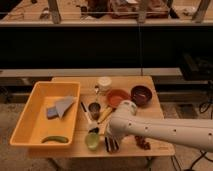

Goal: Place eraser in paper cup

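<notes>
Lab-like workspace: cluttered wooden table point(126, 83), metal rails point(90, 73) behind, gripper point(111, 144) over table's front.

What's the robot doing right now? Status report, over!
Gripper low beside the light green cup, at the eraser. Paper cup at the back, eraser not in it yet. Metal cup and orange bowl sit between.
</notes>
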You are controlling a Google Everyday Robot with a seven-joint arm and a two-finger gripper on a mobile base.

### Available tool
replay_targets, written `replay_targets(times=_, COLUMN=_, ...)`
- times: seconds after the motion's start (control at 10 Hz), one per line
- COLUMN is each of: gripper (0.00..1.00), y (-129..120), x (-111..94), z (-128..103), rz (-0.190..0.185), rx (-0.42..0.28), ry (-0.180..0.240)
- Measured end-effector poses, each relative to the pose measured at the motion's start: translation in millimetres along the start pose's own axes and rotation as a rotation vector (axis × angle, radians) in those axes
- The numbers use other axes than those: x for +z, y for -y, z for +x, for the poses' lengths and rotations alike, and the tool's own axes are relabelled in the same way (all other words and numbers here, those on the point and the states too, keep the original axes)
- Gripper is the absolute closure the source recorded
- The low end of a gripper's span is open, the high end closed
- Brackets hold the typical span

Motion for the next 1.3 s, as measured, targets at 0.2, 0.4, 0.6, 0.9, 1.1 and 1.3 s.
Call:
replay_targets(times=0.2, gripper=0.35, y=0, x=-8, z=-1, rz=-0.007, rx=-0.002, ry=0.002)
replay_targets(times=0.4, gripper=0.35, y=2, x=-9, z=-1, rz=-0.002, rx=-0.002, ry=0.003)
replay_targets(times=0.6, gripper=0.35, y=3, x=-8, z=0, rz=0.002, rx=-0.001, ry=0.002)
replay_targets(times=0.9, gripper=0.35, y=0, x=-3, z=3, rz=0.014, rx=0.035, ry=-0.008)
replay_targets(times=1.1, gripper=0.35, y=-11, x=-6, z=9, rz=0.021, rx=0.088, ry=-0.029)
replay_targets(times=1.3, gripper=0.35, y=-24, x=-10, z=16, rz=-0.001, rx=0.158, ry=-0.045)
